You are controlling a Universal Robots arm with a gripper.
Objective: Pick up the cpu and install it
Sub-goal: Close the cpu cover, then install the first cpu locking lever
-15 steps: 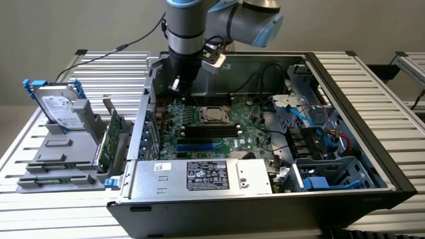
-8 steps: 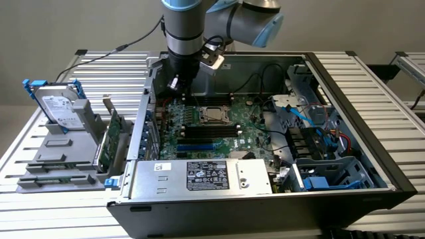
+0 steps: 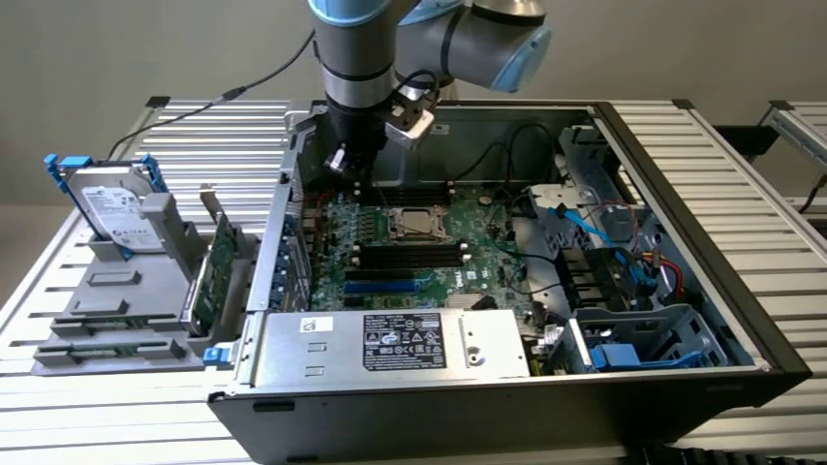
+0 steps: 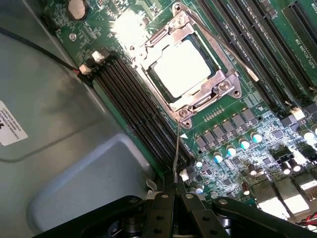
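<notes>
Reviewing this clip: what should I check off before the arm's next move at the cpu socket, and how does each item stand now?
1. The small square silvery-grey cpu lies inside the black-and-metal square socket frame: ok.
2. The frame lies flat around the chip: ok.
3. The gripper is shut and carries no chip: ok.
4. The thin metal lever rod reaches the gripper's tips; actually clamped: cannot tell.
5. The second lever is open, its free end sticking out from the frame: ok.
</notes>
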